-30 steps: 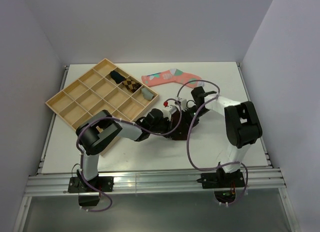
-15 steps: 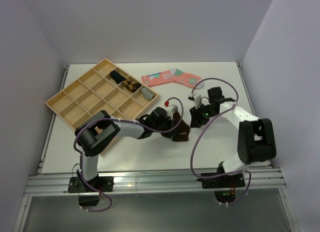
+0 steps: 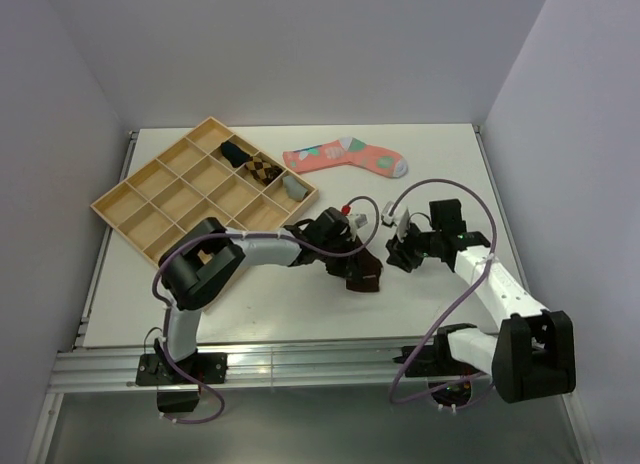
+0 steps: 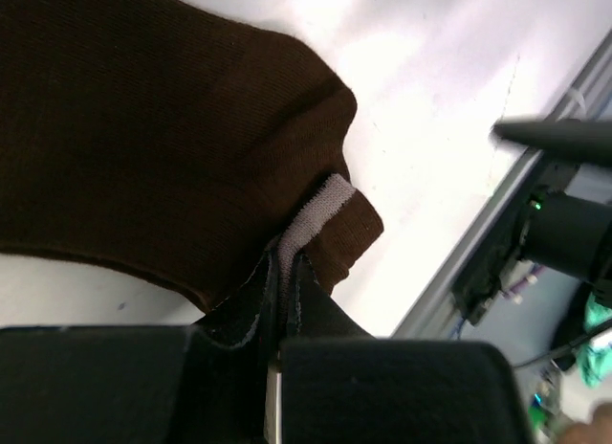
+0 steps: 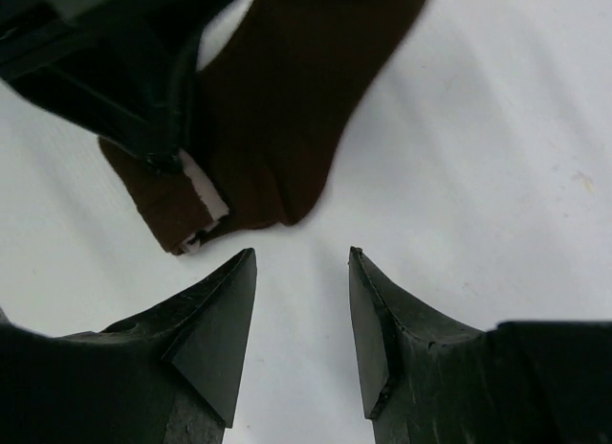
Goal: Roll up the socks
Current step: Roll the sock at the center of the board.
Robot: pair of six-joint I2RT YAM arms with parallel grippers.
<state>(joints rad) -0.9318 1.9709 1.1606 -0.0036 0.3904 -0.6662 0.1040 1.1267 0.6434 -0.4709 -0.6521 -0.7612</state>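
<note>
The left fingers [image 4: 296, 296] are pinched tight on the cuff end of the brown sock [image 3: 362, 272], where a pale stripe [image 4: 320, 207] shows just ahead of the tips. The sock lies folded near the middle of the counter [image 3: 300, 309]. The right fingers [image 5: 215, 320] stand wide and empty just to its right, pointing at the bundle without touching it.

The grip takes only a thin edge of fabric, so a pull or twist could slide the cuff out and let the fold fall open. The two arms are also very close. If the right one closes in at this angle, it may strike the left fingers rather than the cloth, or catch the purple cable [image 3: 330, 246] looping over them.

There is bare counter near and right of the sock for rolling. The wooden tray [image 3: 180, 199] bounds the far left, and a pink sock [image 3: 345, 156] lies well apart at the far side.
</note>
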